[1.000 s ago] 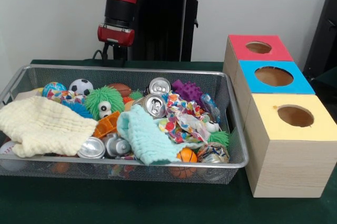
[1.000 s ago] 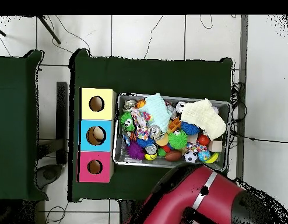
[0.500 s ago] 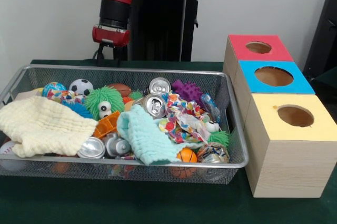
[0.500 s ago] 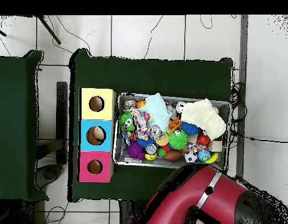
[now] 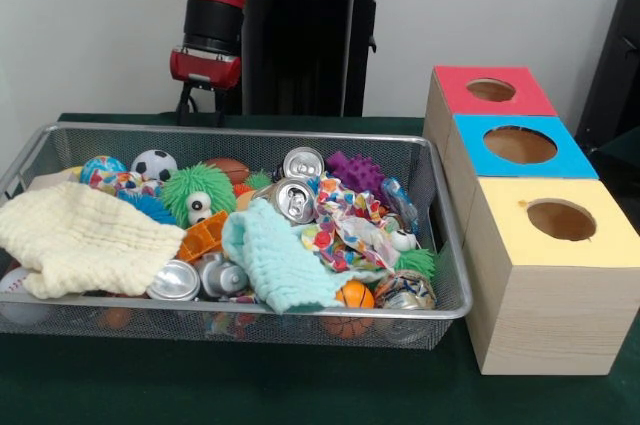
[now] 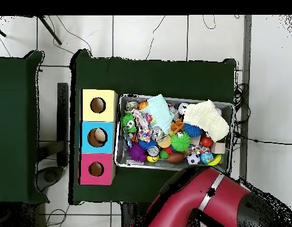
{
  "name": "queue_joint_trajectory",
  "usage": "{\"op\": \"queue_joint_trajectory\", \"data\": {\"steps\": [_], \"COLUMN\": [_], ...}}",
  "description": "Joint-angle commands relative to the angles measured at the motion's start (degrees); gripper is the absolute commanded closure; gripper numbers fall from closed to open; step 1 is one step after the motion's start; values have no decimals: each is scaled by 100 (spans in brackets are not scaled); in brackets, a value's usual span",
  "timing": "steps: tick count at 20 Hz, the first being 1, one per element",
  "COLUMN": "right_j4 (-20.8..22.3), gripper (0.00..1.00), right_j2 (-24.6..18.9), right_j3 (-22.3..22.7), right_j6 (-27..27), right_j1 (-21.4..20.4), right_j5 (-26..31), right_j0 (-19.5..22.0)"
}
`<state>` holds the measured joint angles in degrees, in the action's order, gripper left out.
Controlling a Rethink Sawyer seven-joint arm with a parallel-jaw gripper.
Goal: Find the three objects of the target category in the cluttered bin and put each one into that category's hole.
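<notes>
The wire mesh bin [image 5: 240, 132] stands on the green table and is full of clutter. It also shows in the overhead view [image 6: 117, 136]. In it lie silver cans [image 5: 292, 200], a green fuzzy ball [image 5: 198, 193], a soccer ball [image 5: 154, 164], a cream cloth [image 5: 80, 235] and a mint cloth [image 5: 275, 260]. My gripper [image 5: 200, 110] hangs from the red arm behind the bin's far rim, above the table and outside the bin, holding nothing I can see. In the overhead view the red arm [image 6: 201, 198] hides it.
Three wooden boxes with round holes stand beside the bin: red top [image 5: 490, 91], blue top [image 5: 520, 145], yellow top [image 5: 560, 220]. In the overhead view they line up as yellow [image 6: 98, 105], blue [image 6: 97, 137] and pink [image 6: 96, 169]. The black pedestal [image 5: 300, 45] stands behind.
In the front view the arm and gripper have drifted a little to the picture's left. Nothing in the bin has moved.
</notes>
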<state>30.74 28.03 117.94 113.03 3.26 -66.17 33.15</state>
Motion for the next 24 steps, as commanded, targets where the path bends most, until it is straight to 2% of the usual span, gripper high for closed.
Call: {"op": "queue_joint_trajectory", "data": {"steps": [1,16,24], "right_j4": [303,97,-235], "gripper": [0,0,0], "right_j2": [105,-97,-279], "right_j3": [3,50,301], "right_j6": [571,620,686], "right_j1": [1102,1195,1068], "right_j5": [1781,1764,1807], "right_j0": [289,46,-355]}}
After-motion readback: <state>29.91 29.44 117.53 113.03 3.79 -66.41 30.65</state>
